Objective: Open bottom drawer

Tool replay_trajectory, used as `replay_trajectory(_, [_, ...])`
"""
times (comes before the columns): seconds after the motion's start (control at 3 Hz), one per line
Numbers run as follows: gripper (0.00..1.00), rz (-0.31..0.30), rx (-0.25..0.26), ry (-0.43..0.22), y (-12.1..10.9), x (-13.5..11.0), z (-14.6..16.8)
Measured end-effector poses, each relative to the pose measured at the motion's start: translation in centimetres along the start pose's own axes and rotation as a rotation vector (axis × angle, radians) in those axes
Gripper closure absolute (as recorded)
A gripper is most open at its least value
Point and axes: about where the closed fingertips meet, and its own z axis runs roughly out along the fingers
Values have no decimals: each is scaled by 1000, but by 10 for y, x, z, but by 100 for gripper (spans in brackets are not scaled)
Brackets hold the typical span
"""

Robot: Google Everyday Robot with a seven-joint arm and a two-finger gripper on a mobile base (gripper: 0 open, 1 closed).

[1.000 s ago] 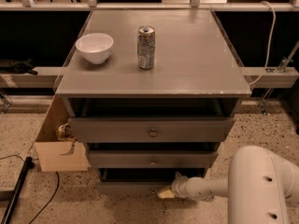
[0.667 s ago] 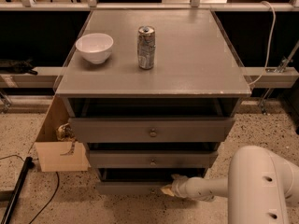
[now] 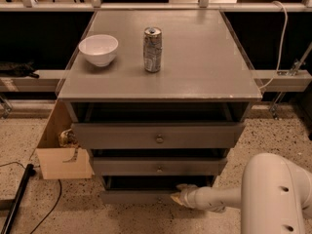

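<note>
The gripper (image 3: 178, 198) sits near the bottom drawer (image 3: 136, 197) front's middle (grasp unclear), speckled floor (image 3: 122, 219) below.

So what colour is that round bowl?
The round bowl is white, camera view. The cream gripper sits at the thin grey bottom drawer.

A white ceramic bowl (image 3: 98, 49) sits near the grey wooden cabinet top's (image 3: 204, 67) left edge, with a silver drink can (image 3: 152, 49) upright nearby, toward the centre.

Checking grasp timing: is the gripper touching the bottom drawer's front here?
Cannot tell. In the camera view the gripper overlaps the front of the bottom drawer near its middle, but neither contact nor a gap shows plainly.
</note>
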Motion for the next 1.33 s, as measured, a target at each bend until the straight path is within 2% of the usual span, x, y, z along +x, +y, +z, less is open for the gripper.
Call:
replay_trajectory(0.33, [100,-9,-37,-7,20,5,-11])
replay_trajectory(0.67, [100,-9,-37,-7,20,5,-11])
replay_trajectory(1.0, [86,-9,-37,-7,20,5,-11])
replay_trajectory(1.33, [62,-9,-37,-7,20,5,-11])
